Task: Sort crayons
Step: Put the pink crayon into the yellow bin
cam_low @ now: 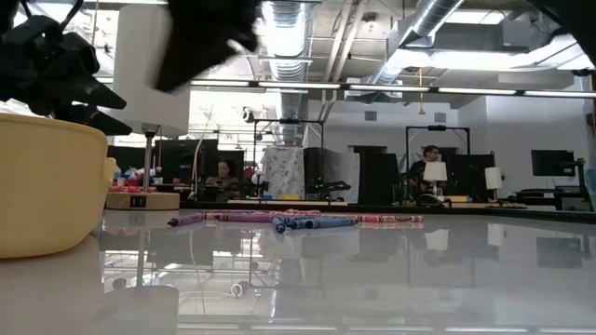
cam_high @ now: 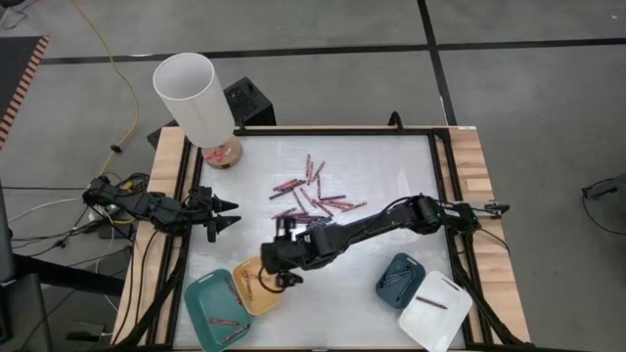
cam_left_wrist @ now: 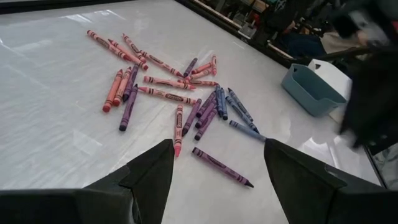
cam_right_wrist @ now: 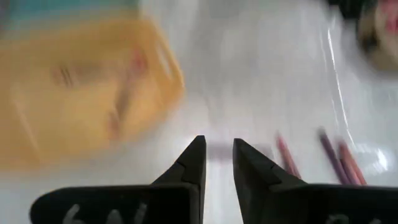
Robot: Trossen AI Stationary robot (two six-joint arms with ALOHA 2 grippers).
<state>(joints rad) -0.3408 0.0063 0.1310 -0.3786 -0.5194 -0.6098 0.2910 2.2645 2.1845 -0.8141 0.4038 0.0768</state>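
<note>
Right gripper (cam_high: 277,284), fingers slightly apart and seemingly empty, hovers by the yellow tray (cam_high: 256,290) at seven o'clock, likely between drop and next pick, needing a reach to the crayons (cam_high: 311,198) mid-table, left gripper (cam_high: 223,217) open at nine.

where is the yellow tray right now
In the high view the yellow tray sits near the table's front edge, touching the teal tray, under the right gripper.

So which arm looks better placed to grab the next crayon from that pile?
Probably the right. Its end effector hangs by the yellow tray, near the crayons, fingers slightly apart and empty. The left end effector waits open at the table's left edge, farther off, though facing the pile.
</note>
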